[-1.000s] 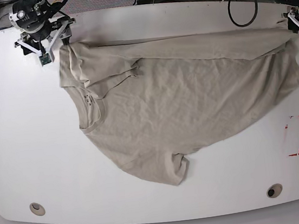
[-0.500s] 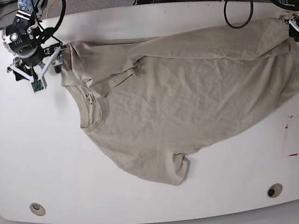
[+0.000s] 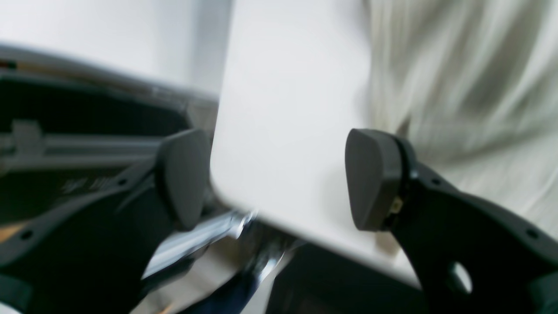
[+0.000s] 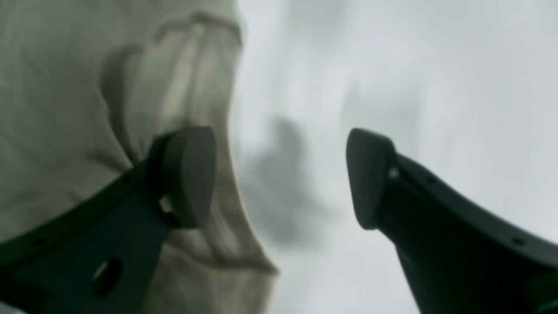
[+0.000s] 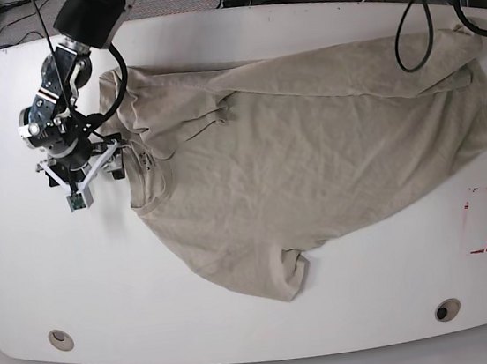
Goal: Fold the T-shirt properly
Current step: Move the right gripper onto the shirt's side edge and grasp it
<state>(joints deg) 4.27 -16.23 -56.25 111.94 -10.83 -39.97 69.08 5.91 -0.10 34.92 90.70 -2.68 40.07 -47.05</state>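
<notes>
Right tool (image 5: 82,171) moved down beside collar, open, left tool (image 3: 279,179) part open, one T-shirt (image 5: 311,156), one table (image 5: 243,324)

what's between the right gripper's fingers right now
Nothing held: bare white table between the open right gripper's fingers, T-shirt edge beside one finger, per the right wrist view.

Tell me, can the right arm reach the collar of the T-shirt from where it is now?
Probably yes. The right pincer hangs open just beside the collar of the T-shirt, with only bare table between them and nothing lying in the way.
</notes>
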